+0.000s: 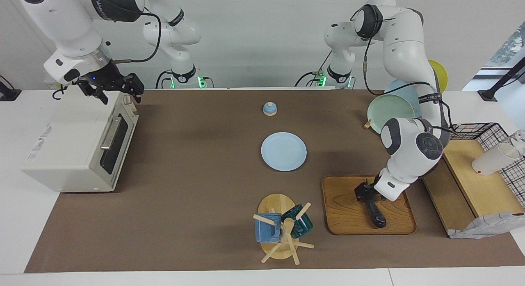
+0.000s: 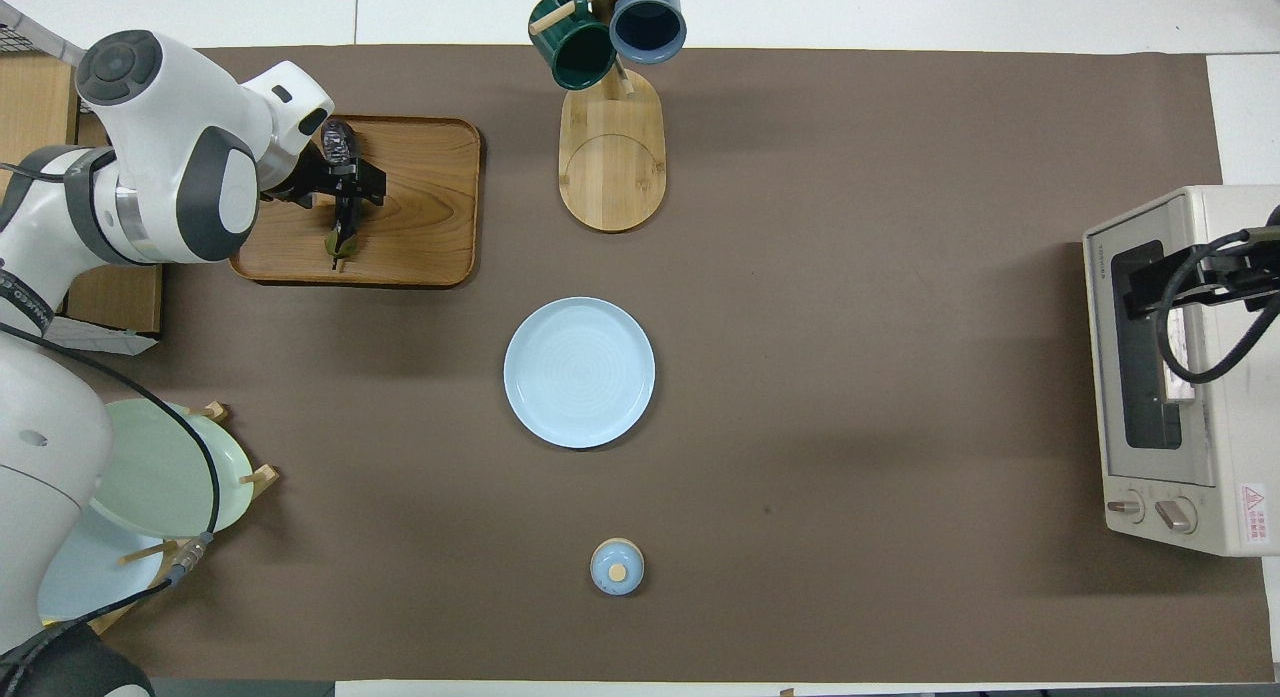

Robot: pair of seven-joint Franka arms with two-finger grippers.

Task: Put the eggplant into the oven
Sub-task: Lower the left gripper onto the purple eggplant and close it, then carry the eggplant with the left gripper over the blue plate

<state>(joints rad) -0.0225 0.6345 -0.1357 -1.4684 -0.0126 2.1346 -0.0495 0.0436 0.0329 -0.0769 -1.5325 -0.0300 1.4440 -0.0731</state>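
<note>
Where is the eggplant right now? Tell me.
The eggplant lies on the wooden tray toward the left arm's end of the table, beside the mug stand, with the left claw over it.

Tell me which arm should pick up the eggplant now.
Left. The left gripper is already open over the eggplant on the wooden tray. The right gripper waits above the oven at the table's other end.

Dark eggplant (image 1: 375,212) on tray; oven (image 1: 78,142) door shut.

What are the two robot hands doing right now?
Left gripper: open, down over the eggplant on the tray.
Right gripper: open, over the oven.
</note>
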